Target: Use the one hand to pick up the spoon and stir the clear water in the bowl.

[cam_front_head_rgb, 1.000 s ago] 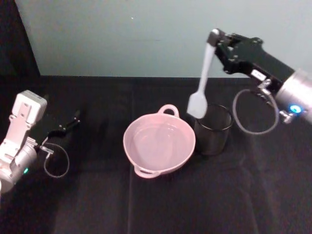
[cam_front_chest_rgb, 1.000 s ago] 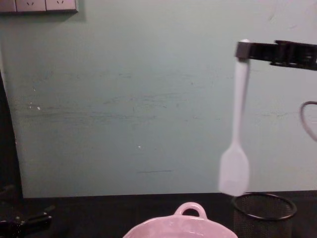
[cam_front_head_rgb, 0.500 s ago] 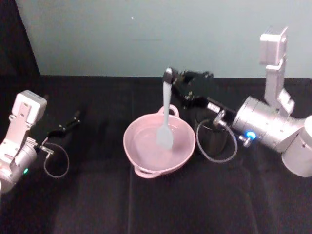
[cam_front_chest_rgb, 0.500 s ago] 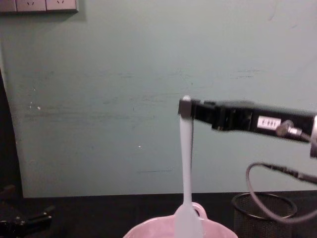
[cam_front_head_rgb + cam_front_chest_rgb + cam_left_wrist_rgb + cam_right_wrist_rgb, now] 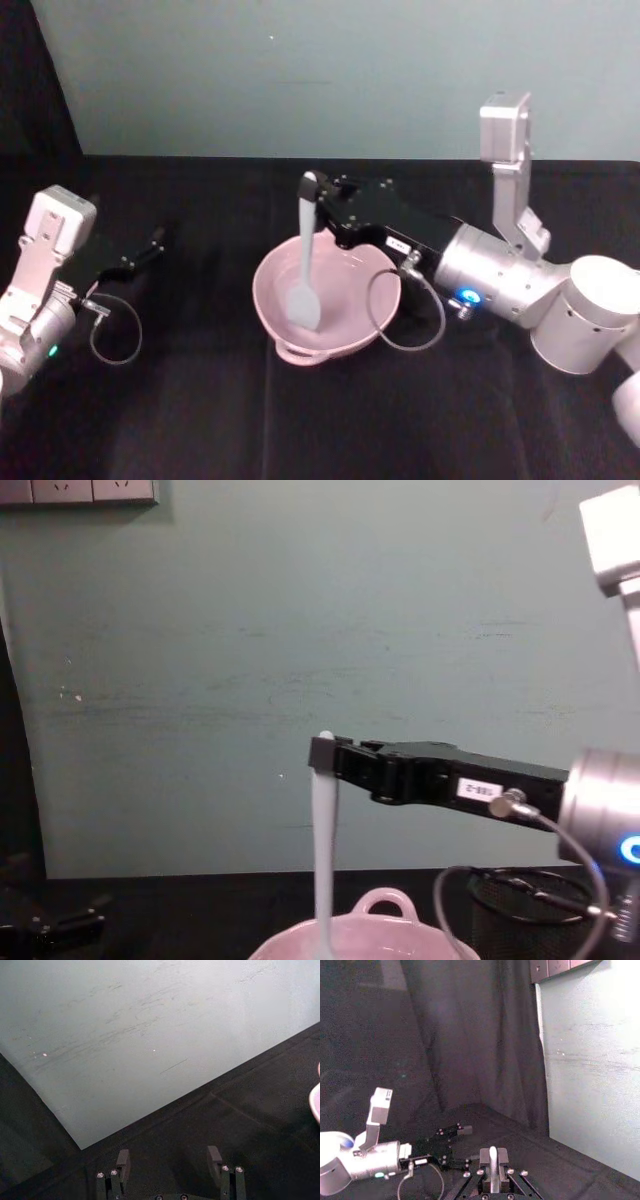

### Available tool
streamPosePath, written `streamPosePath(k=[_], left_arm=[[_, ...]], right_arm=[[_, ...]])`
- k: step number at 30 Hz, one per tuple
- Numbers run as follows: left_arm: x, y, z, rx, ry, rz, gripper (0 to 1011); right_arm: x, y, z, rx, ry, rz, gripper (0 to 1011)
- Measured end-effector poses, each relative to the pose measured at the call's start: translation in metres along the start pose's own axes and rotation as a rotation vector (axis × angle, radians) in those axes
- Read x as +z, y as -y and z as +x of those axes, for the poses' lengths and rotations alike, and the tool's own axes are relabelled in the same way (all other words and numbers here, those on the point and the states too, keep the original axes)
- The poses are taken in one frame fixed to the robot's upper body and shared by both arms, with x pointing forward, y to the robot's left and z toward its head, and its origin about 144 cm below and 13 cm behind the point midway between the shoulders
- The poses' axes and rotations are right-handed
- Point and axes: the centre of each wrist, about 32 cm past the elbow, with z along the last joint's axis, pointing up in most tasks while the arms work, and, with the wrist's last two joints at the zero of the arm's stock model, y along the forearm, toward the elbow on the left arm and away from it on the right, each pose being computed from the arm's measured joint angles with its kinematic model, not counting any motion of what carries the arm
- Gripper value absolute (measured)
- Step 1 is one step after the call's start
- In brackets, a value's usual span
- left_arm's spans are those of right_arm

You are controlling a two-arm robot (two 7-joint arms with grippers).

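My right gripper (image 5: 312, 188) reaches in from the right above the pale-pink bowl (image 5: 266, 305) and is shut on the top of the white spoon's handle. The spoon (image 5: 304, 262) hangs nearly upright, its blade down inside the left part of the bowl where the clear water (image 5: 345, 290) lies. From the chest, the spoon (image 5: 323, 860) drops from the right gripper (image 5: 322, 752) in front of the bowl's far rim (image 5: 400, 938). The right wrist view shows the handle tip (image 5: 492, 1157) pinched between the fingers. My left gripper (image 5: 150, 246) rests open at the far left, well away from the bowl.
A black wire-mesh cup (image 5: 530, 900) stands right of the bowl, partly behind my right arm's cable (image 5: 400, 320). A black cloth (image 5: 200, 400) covers the table, and a pale green wall (image 5: 300, 80) runs along the back. The left arm's cable loop (image 5: 115, 335) lies on the cloth.
My right gripper has carried the spoon leftward from above the mesh cup to over the bowl and lowered it, so the blade now sits inside the bowl. The left arm has stayed still.
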Motion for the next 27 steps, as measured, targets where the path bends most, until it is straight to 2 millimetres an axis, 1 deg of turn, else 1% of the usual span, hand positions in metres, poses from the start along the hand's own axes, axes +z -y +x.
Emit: streamPosePath(k=[9, 17, 21, 22, 27], left_arm=[[0.0, 0.0, 0.0, 0.0, 0.0, 0.0, 1011], [0.0, 0.0, 0.0, 0.0, 0.0, 0.0, 1011], [0.0, 0.0, 0.0, 0.0, 0.0, 0.0, 1011], [0.0, 0.0, 0.0, 0.0, 0.0, 0.0, 1011], [0.0, 0.0, 0.0, 0.0, 0.0, 0.0, 1011]], right_arm=[[-0.006, -0.021, 0.006, -0.008, -0.015, 0.005, 96], [-0.007, -0.033, 0.022, -0.057, -0.01, 0.011, 96], [-0.006, -0.033, 0.029, -0.083, -0.005, 0.009, 96], [-0.004, -0.032, 0.033, -0.101, 0.001, 0.009, 96], [-0.002, -0.023, 0.041, -0.144, 0.009, 0.013, 96]])
